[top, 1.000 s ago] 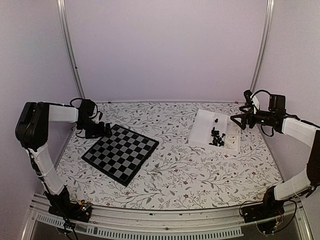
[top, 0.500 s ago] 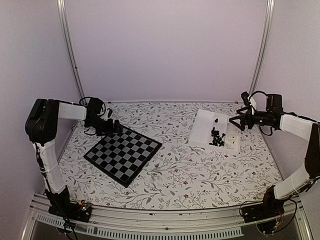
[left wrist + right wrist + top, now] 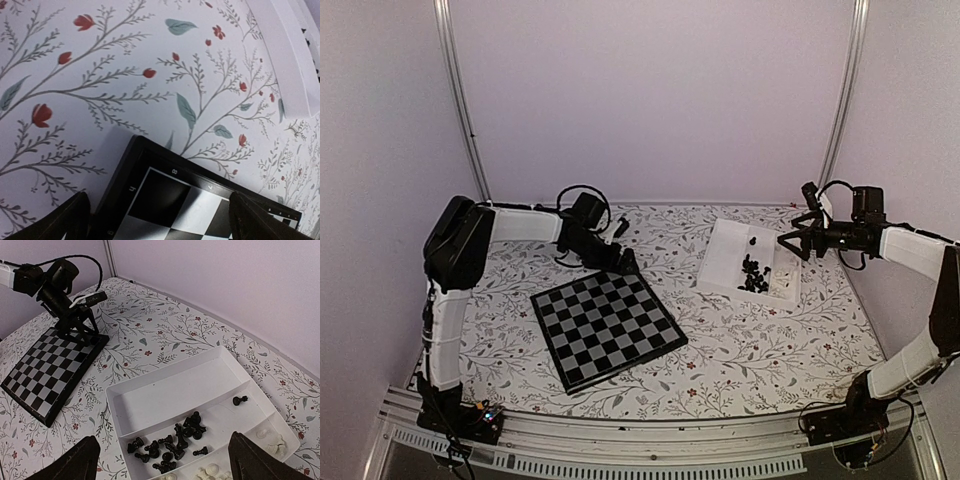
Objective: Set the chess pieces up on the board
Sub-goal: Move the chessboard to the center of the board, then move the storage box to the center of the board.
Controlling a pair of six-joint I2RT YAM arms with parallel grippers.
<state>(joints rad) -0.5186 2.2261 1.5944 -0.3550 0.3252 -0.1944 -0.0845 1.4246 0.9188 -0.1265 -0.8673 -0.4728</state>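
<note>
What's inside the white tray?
A pile of black chess pieces in the middle part, pale cream pieces in the end part. The white tray's near edge is cut off, so some are hidden.

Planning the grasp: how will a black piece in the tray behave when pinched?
The black pieces look tiny and probably very light, so one may slip or flick away. Most lie toppled in a heap in the tray, so neighbours will likely shift. The lone piece seems to lie on its side and may roll.

A white plastic compartmented tray (image 3: 728,252) lies on the floral-patterned tablecloth (image 3: 750,350). Pale cream pieces (image 3: 274,441) sit in one narrow compartment.
</note>
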